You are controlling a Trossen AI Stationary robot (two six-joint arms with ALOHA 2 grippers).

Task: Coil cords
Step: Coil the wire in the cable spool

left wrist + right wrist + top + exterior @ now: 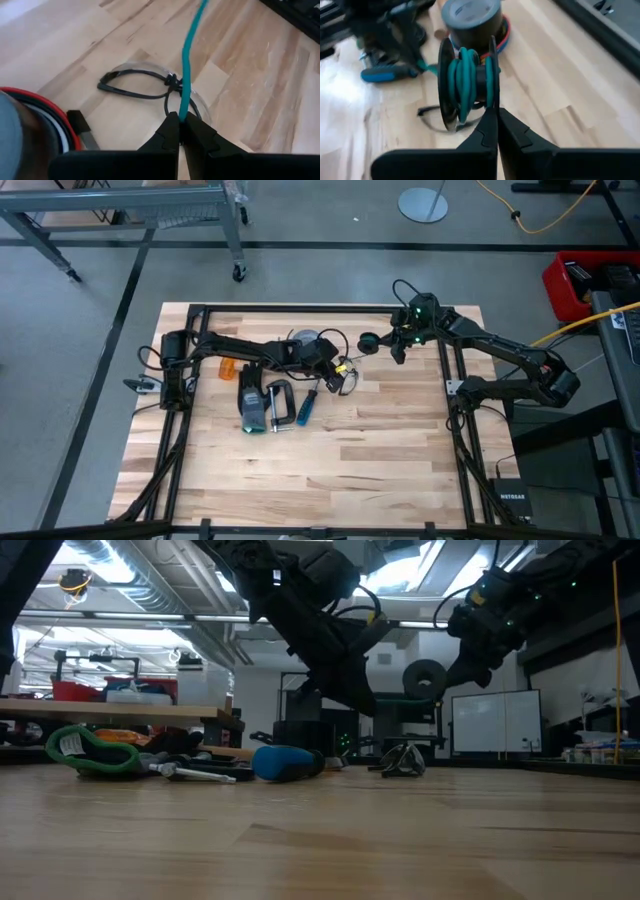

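The teal cord (187,55) runs taut in the air above the tabletop (400,440), one end pinched in the left gripper (179,120), whose jaws are closed tight on it. From there the cord climbs away toward a black spool (467,82), and several teal turns are wound around the spool's hub, between its two dark flanges. The right gripper (496,117) has that spool by the rim of one flange, jaws clamped shut on the thin edge, and carries it clear of the wood near the tabletop's far edge, right of centre.

Below the left gripper lies a pair of safety glasses (145,87) with a clear lens and black arms, flat on the wood; the cord passes in front of them. In the low view the glasses (402,760) sit on the tabletop right of the blue-handled screwdriver (285,762). Behind the spool, the grey tape roll (470,17) rests on the tabletop. From overhead, the screwdriver (305,406) lies beside a metal clamp (278,402), with an orange piece (229,367) further left. Both arms meet over the middle of the far half.
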